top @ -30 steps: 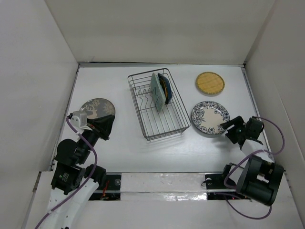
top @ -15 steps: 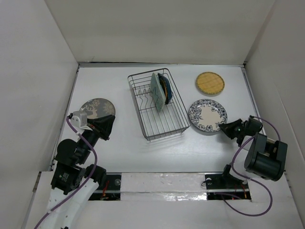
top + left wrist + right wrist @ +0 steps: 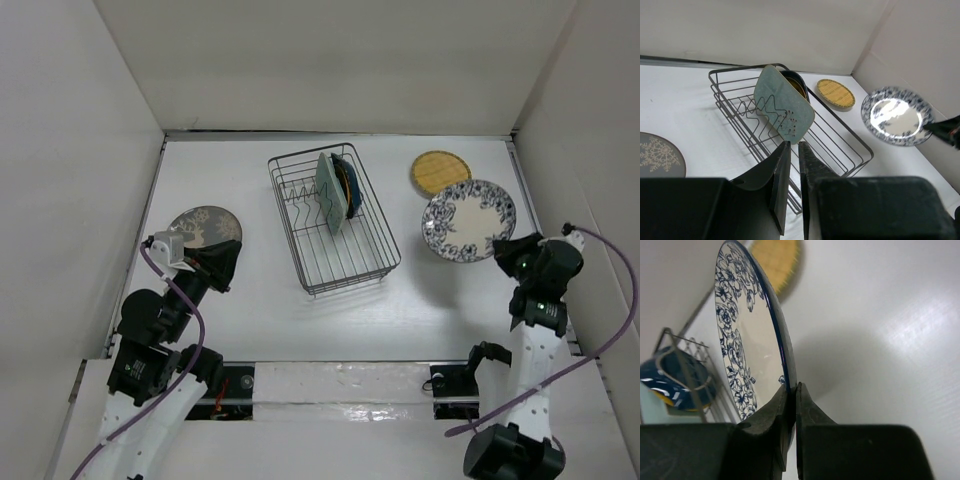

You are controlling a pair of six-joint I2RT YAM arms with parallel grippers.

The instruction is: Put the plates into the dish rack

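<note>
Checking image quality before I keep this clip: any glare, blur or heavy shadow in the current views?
Top external: even light, a soft shadow beneath the lifted patterned plate. Left wrist: bright glare on that plate's centre. Right wrist: plate rim sharp; yellow plate and dish rack behind it blurred; sheen on the table.

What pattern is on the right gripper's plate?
The plate has a dark blue floral rim; clearest in right wrist view.
</note>
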